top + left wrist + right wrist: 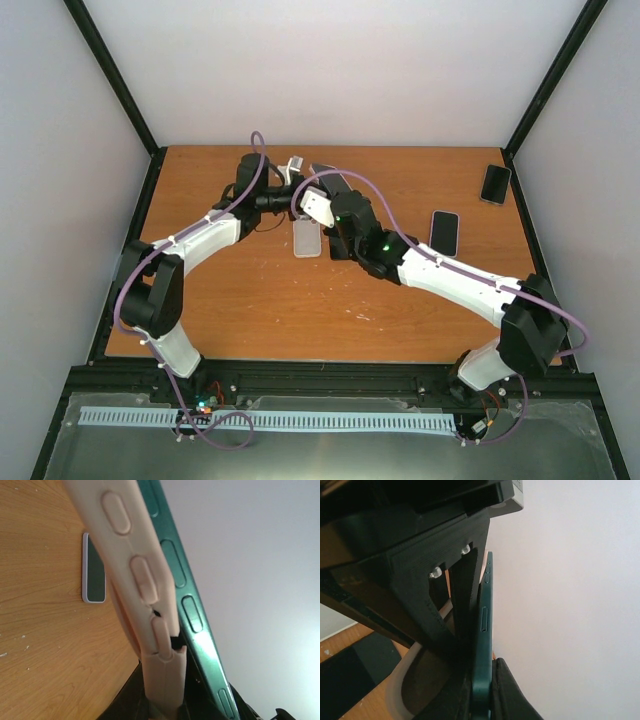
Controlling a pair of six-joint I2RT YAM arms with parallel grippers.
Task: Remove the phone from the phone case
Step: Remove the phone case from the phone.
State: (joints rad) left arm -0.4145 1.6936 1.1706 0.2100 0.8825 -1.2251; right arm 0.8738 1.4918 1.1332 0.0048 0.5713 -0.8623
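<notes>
loose phones (444, 232) near phone case (142, 575)

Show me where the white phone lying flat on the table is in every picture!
Top external: white phone just left of centre, on the table.
Left wrist: upper left, beside the beige case.
Right wrist: not in it.
Shared landmark: the orange wooden table, seen in all three.

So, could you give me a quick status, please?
Left gripper shut on case. Right gripper shut on phone; its side free of case. Spare phone on table, not obstructing.
</notes>
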